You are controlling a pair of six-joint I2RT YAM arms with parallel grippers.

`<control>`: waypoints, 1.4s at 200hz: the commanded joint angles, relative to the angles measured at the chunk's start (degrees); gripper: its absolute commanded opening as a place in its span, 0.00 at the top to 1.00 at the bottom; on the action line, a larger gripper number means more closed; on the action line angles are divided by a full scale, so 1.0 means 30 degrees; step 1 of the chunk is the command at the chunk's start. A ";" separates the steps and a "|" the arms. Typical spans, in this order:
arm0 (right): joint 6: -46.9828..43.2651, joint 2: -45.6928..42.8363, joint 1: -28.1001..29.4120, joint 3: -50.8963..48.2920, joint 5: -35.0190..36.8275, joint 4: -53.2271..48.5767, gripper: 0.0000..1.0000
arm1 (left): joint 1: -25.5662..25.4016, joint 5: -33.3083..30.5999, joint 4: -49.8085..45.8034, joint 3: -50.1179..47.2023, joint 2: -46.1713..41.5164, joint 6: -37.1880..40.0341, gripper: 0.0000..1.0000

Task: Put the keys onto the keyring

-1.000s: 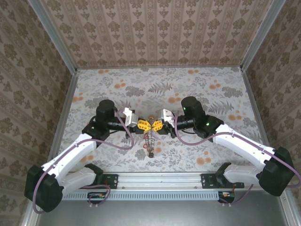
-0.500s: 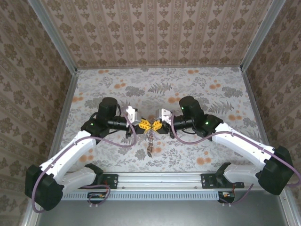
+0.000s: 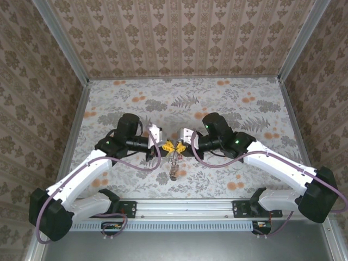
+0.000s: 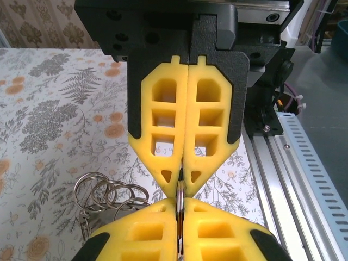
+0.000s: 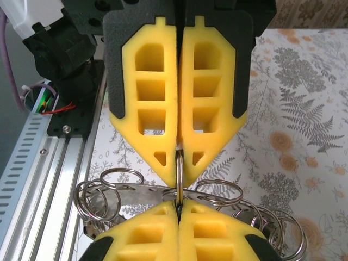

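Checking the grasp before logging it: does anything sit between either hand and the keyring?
Nothing visible does. The left hand and the right hand meet tip to tip, both shut directly on the keyring, seen edge-on. The smaller rings hang off to the sides of the tips.

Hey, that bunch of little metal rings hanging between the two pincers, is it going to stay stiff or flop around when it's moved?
Probably floppy: the bunch of rings is separate loops overlapping loosely, and it dangles below the left pincer and right pincer. Likely slippery too, being thin shiny wire. It looks apt to swing.
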 commanded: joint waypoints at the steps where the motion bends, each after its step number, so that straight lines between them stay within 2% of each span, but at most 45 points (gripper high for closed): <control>1: -0.0319 -0.0121 0.0082 0.0855 0.0309 -0.0328 1.00 | -0.0146 -0.0216 -0.0865 0.0738 0.0158 0.0659 1.00; 55: -0.0464 -0.0294 0.0082 0.0740 -0.0294 -0.0239 1.00 | -0.0219 0.0325 0.0846 0.0042 0.0049 0.0582 1.00; 79: -0.0251 -0.0543 -0.0097 0.0279 -0.0660 0.0285 1.00 | 0.0083 0.1256 0.2631 -0.0564 -0.0199 -0.0434 1.00; 111: 0.0391 -0.0825 -0.0361 -0.0417 -0.1445 0.1479 0.85 | 0.0352 0.2242 0.5570 -0.1513 -0.0766 -0.1896 1.00; 158: 0.0726 -0.0624 -0.0434 -0.0559 -0.2159 0.2403 0.76 | 0.0403 0.3065 0.7605 -0.2111 -0.1120 -0.2785 1.00; 183: 0.0640 -0.0492 -0.0450 -0.0313 -0.2244 0.2319 0.79 | 0.0402 0.3399 0.8414 -0.2387 -0.1259 -0.3135 1.00; 204: 0.0387 -0.0473 -0.0437 -0.0159 -0.2193 0.1962 0.92 | 0.0409 0.3348 0.8575 -0.2411 -0.1332 -0.3211 1.00; 226: -0.0050 -0.0734 -0.0448 0.0009 -0.1516 0.1293 0.98 | 0.0444 0.2984 0.8095 -0.2334 -0.1345 -0.3064 1.00; 254: -0.2988 -0.0642 0.0126 0.2293 0.0775 -0.3656 1.00 | 0.0428 0.1720 0.5363 -0.1837 -0.1132 -0.1712 1.00; 280: -0.4353 -0.0198 0.0530 0.4271 0.2115 -0.6421 1.00 | 0.0425 0.0824 0.4562 -0.1877 -0.0844 -0.1239 1.00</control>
